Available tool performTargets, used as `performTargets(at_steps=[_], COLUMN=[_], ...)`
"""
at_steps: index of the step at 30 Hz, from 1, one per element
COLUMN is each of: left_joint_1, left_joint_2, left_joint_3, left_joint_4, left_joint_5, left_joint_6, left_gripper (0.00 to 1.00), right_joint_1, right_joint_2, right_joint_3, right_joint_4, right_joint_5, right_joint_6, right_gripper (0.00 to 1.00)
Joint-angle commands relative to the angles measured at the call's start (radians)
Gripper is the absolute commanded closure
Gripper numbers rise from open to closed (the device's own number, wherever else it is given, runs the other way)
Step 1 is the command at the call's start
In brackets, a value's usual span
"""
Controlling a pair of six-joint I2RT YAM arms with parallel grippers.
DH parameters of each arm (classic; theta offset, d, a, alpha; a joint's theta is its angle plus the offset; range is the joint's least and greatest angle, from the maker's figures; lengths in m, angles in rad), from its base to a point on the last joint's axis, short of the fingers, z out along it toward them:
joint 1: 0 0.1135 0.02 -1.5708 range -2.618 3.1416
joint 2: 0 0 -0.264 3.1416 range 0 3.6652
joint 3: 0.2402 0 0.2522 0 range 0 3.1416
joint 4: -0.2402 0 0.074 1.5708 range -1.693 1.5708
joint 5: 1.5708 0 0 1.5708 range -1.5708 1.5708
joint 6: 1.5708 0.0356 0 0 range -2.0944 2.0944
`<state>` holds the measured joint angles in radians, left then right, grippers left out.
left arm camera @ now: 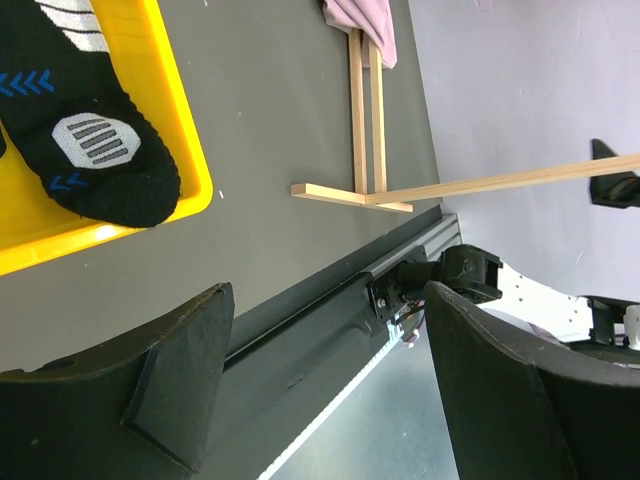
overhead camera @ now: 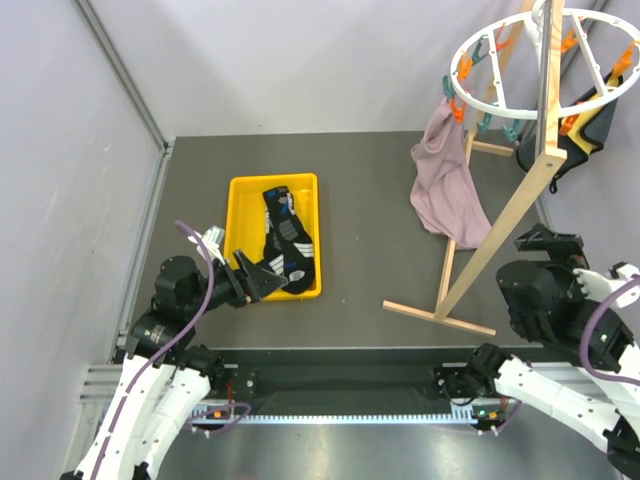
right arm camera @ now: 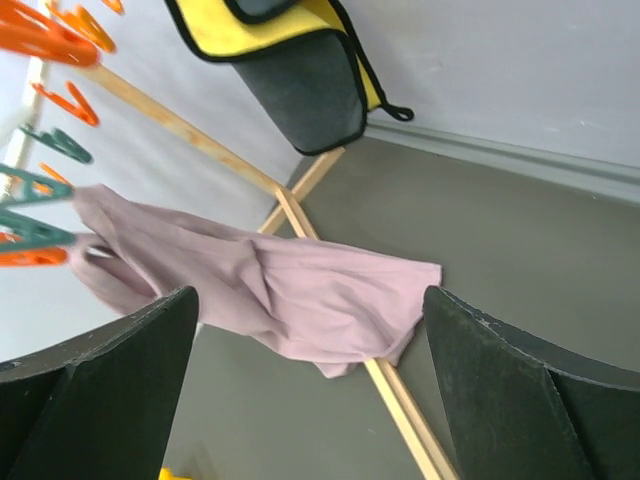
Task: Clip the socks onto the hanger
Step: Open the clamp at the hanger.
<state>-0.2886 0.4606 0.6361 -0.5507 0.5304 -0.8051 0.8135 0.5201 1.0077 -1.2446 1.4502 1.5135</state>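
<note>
Left pincer (left arm camera: 330, 298) hangs with jaws apart and empty at the near left corner of the tray (overhead camera: 234, 225), close to the socks (overhead camera: 285, 240). Right pincer (right arm camera: 310, 300) is likewise spread wide, gripping nothing, near the hanger (overhead camera: 495, 106). Socks are black with grey-white patches and blue chevrons. They lie in the tray, long axis running far to near, rounded foot end by the near wall. Hanger's ring is cut off at the top right edge, and a cloth (overhead camera: 445, 190) hides some clips.

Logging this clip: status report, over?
Left jaws, right jaws open, empty. Socks in yellow tray, unclipped. Pink garment hanging off hanger.
</note>
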Motion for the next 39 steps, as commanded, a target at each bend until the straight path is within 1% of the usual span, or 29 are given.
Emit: performTargets(at_steps=[1,4,5,6,7,8,9,10,11,12,14,15,17,19,20,22,23,24,26,28,29,30,32,33,34,35,36,38,39], left_joint_1=[-0.001,-0.001,-0.001,-0.001,-0.001,-0.001,-0.001,-0.001,0.0,-0.001,-0.001,-0.001,-0.001,-0.001,-0.001,-0.001,-0.001,0.0,-0.001,-0.001,-0.001,0.0,-0.001,-0.001,-0.001,-0.001,-0.001,-0.001,-0.003], left_joint_2=[0.001,0.001,0.0,-0.002,-0.003,0.0,0.001,0.007,0.007,0.012,0.023,0.023,0.023,0.021,0.018,0.013,0.012,0.013,0.012,0.021,0.024,0.029,0.042,0.047,0.058,0.064,0.069,0.084,0.088], left_joint_3=[0.036,0.042,0.04,0.04,0.033,0.028,0.022,0.019,0.017,0.019,0.028,0.036,0.04,0.042,0.04,0.034,0.033,0.03,0.028,0.033,0.036,0.042,0.048,0.051,0.051,0.05,0.048,0.043,0.036], left_joint_4=[0.002,0.003,0.005,0.005,0.021,0.034,0.043,0.058,0.066,0.069,0.067,0.064,0.063,0.063,0.064,0.07,0.075,0.081,0.086,0.094,0.094,0.095,0.098,0.104,0.115,0.123,0.132,0.176,0.193], left_joint_5=[-0.007,-0.001,-0.01,-0.01,-0.009,-0.003,0.009,0.011,0.014,0.017,0.023,0.026,0.028,0.028,0.029,0.034,0.036,0.037,0.042,0.048,0.052,0.059,0.063,0.066,0.075,0.079,0.082,0.088,0.089], left_joint_6=[0.012,0.012,0.009,0.007,0.003,-0.002,-0.011,-0.014,-0.017,-0.016,-0.008,0.0,0.004,0.007,0.004,0.0,-0.006,-0.006,-0.006,-0.006,-0.002,0.0,0.006,0.006,0.003,-0.006,-0.012,-0.035,-0.043], left_gripper=[0.19,0.19,0.19,0.19,0.19,0.19,0.19,0.19,0.19,0.19,0.19,0.19,0.19,0.19,0.21,0.23,0.25,0.27,0.33,0.4,0.45,0.53,0.62,0.67,0.84,0.94,1.0,1.0,1.0], right_joint_1=[-0.005,-0.004,0.004,0.012,0.024,0.032,0.038,0.039,0.038,0.038,0.036,0.039,0.038,0.039,0.039,0.038,0.038,0.038,0.038,0.038,0.038,0.038,0.039,0.036,0.035,0.033,0.033,0.036,0.036], right_joint_2=[0.049,0.075,0.083,0.084,0.087,0.089,0.09,0.089,0.077,0.066,0.046,0.038,0.035,0.028,0.009,-0.017,-0.049,-0.064,-0.107,-0.164,-0.178,-0.196,-0.21,-0.215,-0.219,-0.236,-0.245,-0.281,-0.287], right_joint_3=[0.103,0.163,0.195,0.204,0.215,0.226,0.227,0.224,0.206,0.191,0.134,0.12,0.094,0.083,0.077,0.077,0.084,0.091,0.112,0.135,0.159,0.173,0.209,0.215,0.216,0.216,0.213,0.192,0.178], right_joint_4=[0.002,-0.021,-0.057,-0.053,-0.044,-0.039,-0.027,-0.018,-0.004,0.101,0.172,0.187,0.139,0.07,-0.008,-0.093,-0.175,-0.217,-0.23,-0.225,-0.22,-0.214,-0.185,-0.17,-0.15,-0.147,-0.142,-0.101,-0.07], right_joint_5=[0.328,0.314,0.267,0.241,0.207,0.172,0.068,0.009,-0.139,-0.221,-0.402,-0.566,-0.669,-0.72,-0.712,-0.673,-0.618,-0.593,-0.568,-0.568,-0.574,-0.594,-0.635,-0.687,-0.704,-0.718,-0.723,-0.719,-0.717], right_joint_6=[-0.105,-0.235,-0.269,-0.269,-0.356,-0.393,-0.456,-0.479,-0.501,-0.627,-0.732,-0.754,-0.724,-0.624,-0.59,-0.482,-0.443,-0.388,-0.401,-0.42,-0.435,-0.473,-0.534,-0.588,-0.599,-0.599,-0.586,-0.576,-0.593], right_gripper=[0.06,0.06,0.06,0.06,0.06,0.06,0.06,0.06,0.05,0.05,0.04,0.03,0.04,0.02,0.02,0.02,0.02,0.03,0.04,0.15,0.17,0.28,0.36,0.4,0.53,0.62,0.77,0.87,0.88])
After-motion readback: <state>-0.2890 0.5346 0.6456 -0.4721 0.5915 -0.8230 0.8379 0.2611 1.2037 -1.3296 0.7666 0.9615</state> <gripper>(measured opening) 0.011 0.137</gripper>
